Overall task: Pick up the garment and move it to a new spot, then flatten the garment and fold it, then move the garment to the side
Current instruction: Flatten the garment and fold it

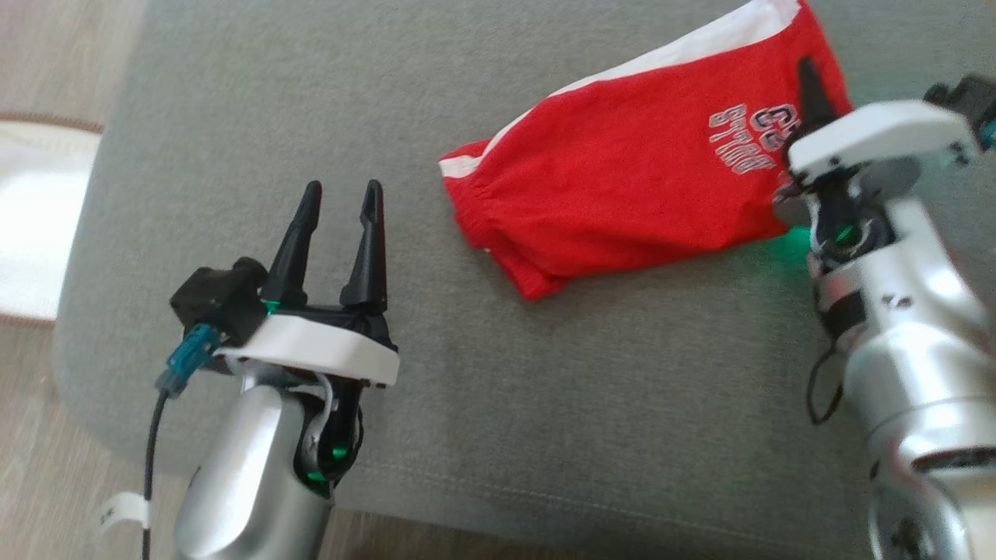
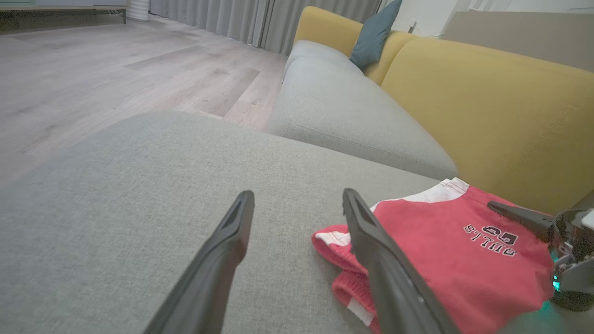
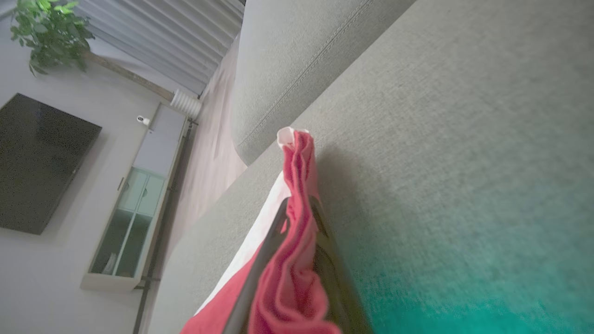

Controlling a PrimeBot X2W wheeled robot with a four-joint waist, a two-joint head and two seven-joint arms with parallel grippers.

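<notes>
I had my right gripper (image 3: 300,208) clamped on the right end of the shorts (image 1: 622,155), which lay on the cushion (image 1: 545,404), long axis 8 to 2 o'clock in the head view, at 2 o'clock from my left gripper (image 1: 340,202), wide and empty.

Head view: directed steeply down onto cushion (image 1: 591,389).
Left wrist view: set low, faced across cushion.
Right wrist view: held close against garment (image 3: 297,260).
Shared: garment, cushion.
</notes>
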